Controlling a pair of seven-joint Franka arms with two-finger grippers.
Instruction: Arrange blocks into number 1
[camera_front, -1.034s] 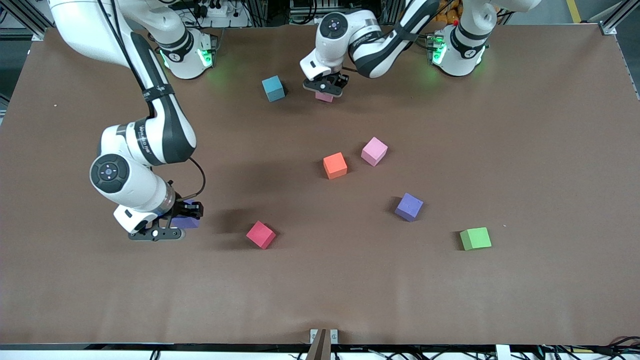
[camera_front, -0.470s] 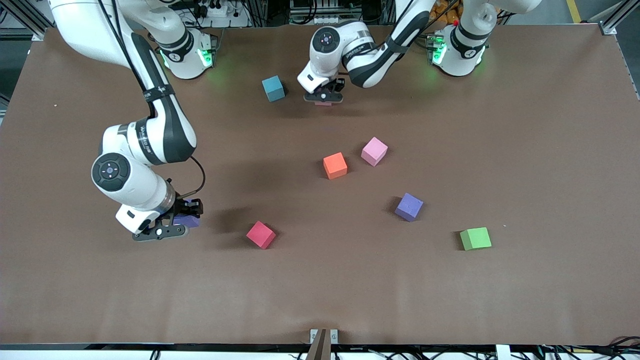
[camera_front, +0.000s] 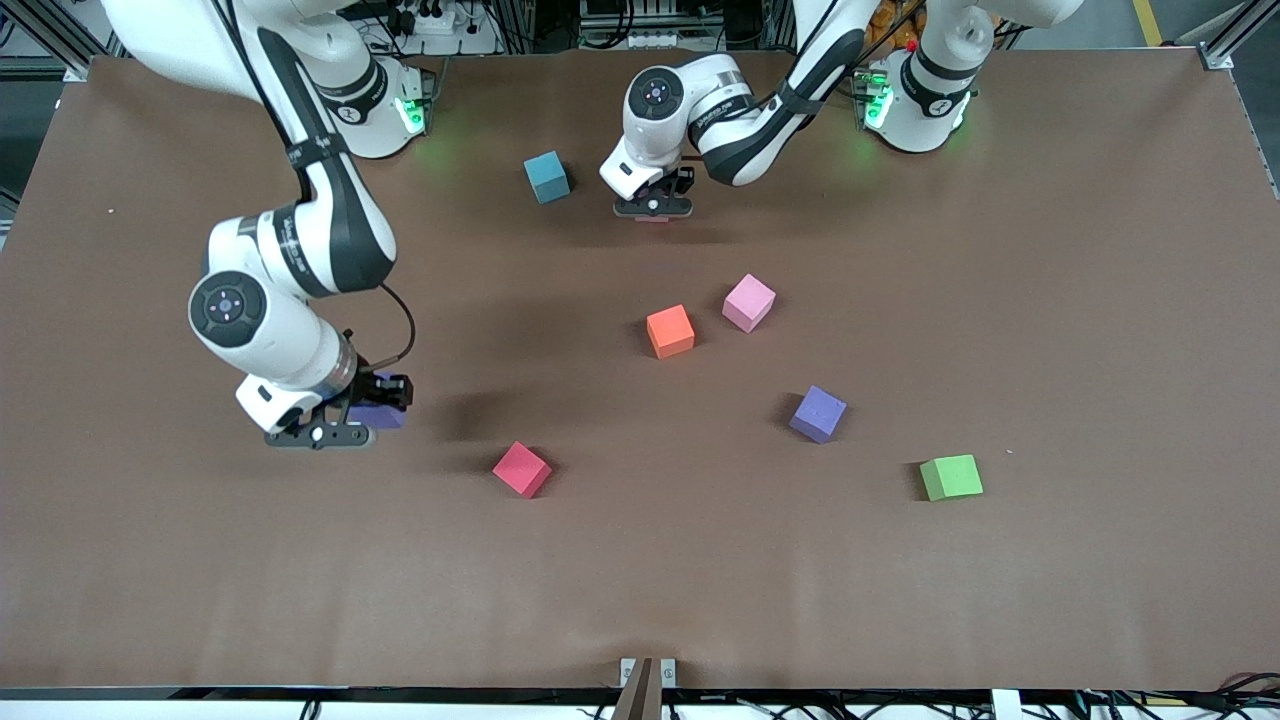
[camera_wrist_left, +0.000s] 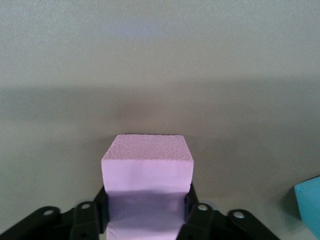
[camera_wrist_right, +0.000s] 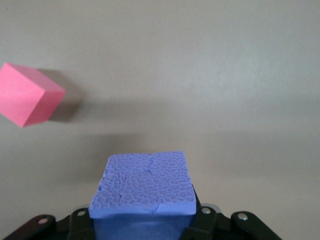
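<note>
Brown paper-covered table (camera_front: 1050, 300)

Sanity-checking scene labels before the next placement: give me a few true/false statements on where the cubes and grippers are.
1. The right gripper holds a purple cube. True.
2. The red cube lies beside the light blue cube. False: it lies near the right gripper; the light blue cube is by the left gripper.
3. The orange cube and a loose light pink cube lie side by side, apart. True.
4. The green cube sits on the loose purple cube. False: both lie on the table, apart.
</note>
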